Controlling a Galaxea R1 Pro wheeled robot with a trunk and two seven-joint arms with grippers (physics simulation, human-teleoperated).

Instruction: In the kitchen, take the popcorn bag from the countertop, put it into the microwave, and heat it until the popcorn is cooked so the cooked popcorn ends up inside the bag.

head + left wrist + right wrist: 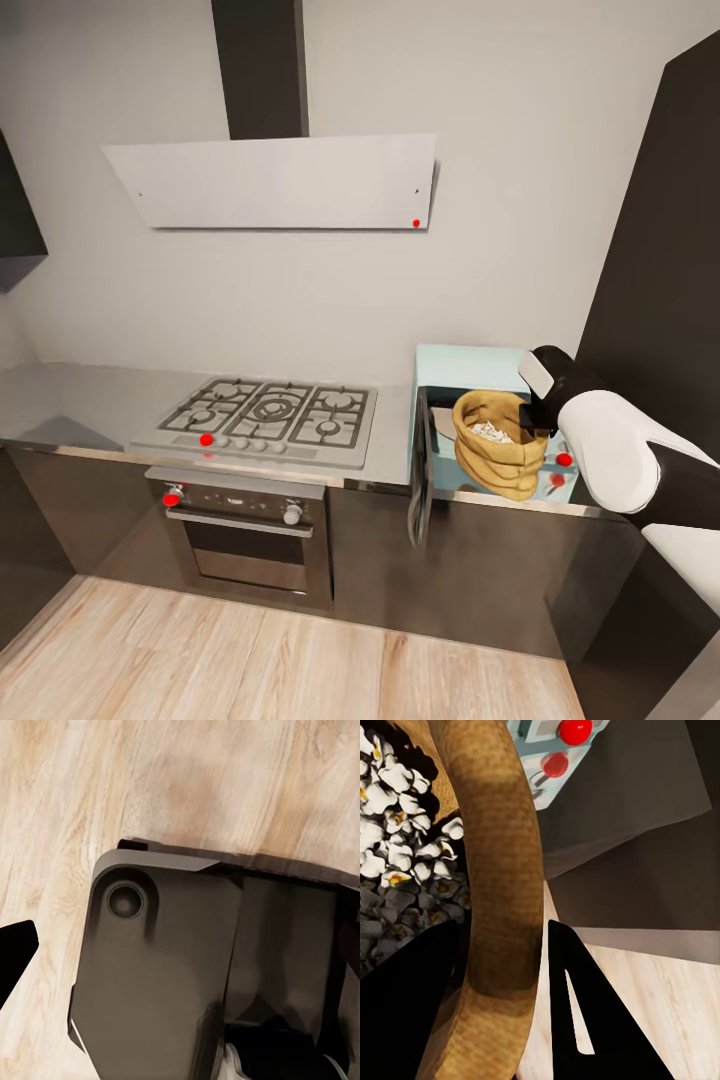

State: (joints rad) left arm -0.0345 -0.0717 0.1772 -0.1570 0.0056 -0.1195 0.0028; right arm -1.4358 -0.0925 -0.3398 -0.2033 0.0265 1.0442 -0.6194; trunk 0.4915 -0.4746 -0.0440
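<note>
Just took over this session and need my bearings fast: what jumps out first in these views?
The popcorn bag stands out, at the open microwave on the countertop, with white popped popcorn inside it. The right gripper clamps the bag's rolled rim, one finger inside and one outside. Left of the microwave sits the gas hob, under a pale hood.

The popcorn bag (497, 445) hides most of the inside of the microwave (470, 362). The white right arm (615, 450) covers the microwave's side panel and the far side of the bag. In the right wrist view, the bag's rim (502, 870) runs off the edge, and the left pincer's base is cut off too.
</note>
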